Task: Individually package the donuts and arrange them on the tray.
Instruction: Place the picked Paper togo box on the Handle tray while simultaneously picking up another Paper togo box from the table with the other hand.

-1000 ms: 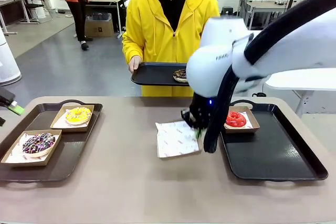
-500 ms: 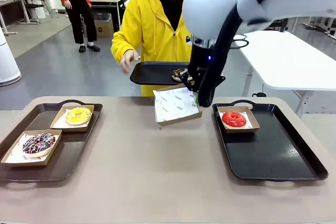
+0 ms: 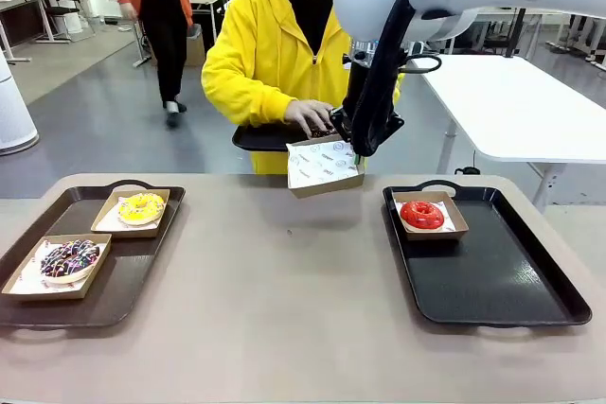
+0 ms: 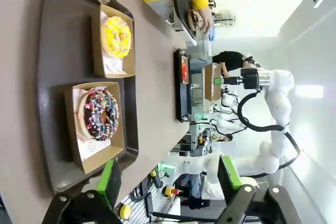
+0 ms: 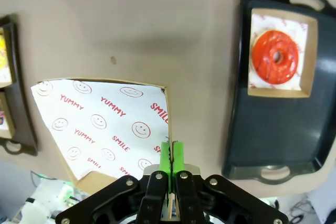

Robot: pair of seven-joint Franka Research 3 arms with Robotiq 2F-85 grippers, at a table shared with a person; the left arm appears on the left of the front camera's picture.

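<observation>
The right gripper (image 3: 358, 150) is pinching an empty paper-lined cardboard box (image 3: 324, 166) aloft above the surface (image 3: 284, 300); the left gripper's (image 4: 170, 187) fingers are hanging released.

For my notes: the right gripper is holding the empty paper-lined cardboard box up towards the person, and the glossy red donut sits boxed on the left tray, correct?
Not quite: the glossy red donut sits boxed on the right black tray, as the front view shows. The right gripper is indeed shut on the empty paper-lined cardboard box, held up near the person's hand.

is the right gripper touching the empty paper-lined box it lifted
Touching. In the right wrist view the right gripper has its green pads pinched shut on the edge of the paper-lined box, held above the table.
</observation>
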